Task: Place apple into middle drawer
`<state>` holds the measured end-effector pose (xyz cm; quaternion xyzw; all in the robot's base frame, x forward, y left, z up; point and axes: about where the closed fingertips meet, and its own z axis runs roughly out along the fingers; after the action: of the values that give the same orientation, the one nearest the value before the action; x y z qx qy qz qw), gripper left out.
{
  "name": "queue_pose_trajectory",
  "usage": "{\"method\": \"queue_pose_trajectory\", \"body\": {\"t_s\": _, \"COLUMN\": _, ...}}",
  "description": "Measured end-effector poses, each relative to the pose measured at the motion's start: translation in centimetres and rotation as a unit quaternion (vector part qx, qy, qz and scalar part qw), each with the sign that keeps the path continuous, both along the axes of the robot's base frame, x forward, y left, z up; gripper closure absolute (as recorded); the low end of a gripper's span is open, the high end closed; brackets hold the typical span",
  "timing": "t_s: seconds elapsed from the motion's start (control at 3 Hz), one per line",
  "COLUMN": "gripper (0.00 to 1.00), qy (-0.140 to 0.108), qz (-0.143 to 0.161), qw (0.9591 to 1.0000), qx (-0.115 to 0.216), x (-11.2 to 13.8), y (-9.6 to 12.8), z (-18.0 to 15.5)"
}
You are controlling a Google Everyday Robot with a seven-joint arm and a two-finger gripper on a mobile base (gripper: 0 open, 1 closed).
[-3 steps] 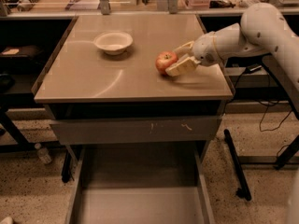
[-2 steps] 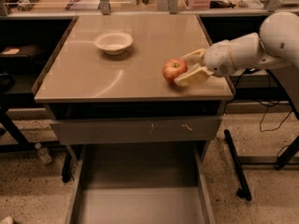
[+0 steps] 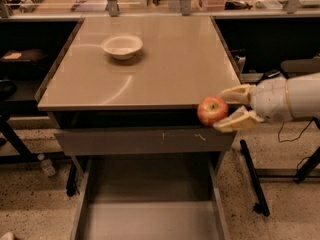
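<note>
Camera view, tool (image 3: 219, 113) clasping apple (image 3: 212, 110), beside table edge (image 3: 125, 105)

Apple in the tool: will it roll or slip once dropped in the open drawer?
Likely rolls: the apple is round and the middle drawer floor is flat and bare. Probably firm: the tool, off the front edge of the table, pinches it undeformed. Its glossy skin may slip.

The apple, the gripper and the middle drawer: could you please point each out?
apple (image 3: 212, 110), camera view, middle of its red skin.
gripper (image 3: 219, 111), camera view, midway between fingertips gripping the apple, right of centre.
middle drawer (image 3: 150, 206), camera view, bare floor.
</note>
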<state>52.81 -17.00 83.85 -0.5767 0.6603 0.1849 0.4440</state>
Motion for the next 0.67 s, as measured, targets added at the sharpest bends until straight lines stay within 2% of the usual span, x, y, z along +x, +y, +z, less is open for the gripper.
{"method": "queue_pose_trajectory", "body": {"t_s": 0.33, "gripper": 1.00, "qy": -0.024, "qz": -0.010, "qw": 0.9990, "qx": -0.035, "x": -5.8, "y": -1.5, "z": -2.5}}
{"method": "queue_pose_trajectory", "body": {"t_s": 0.67, "gripper": 1.00, "qy": -0.006, "qz": -0.024, "qw": 0.9987, "qx": -0.044, "x": -9.6, "y": -1.4, "z": -8.5}}
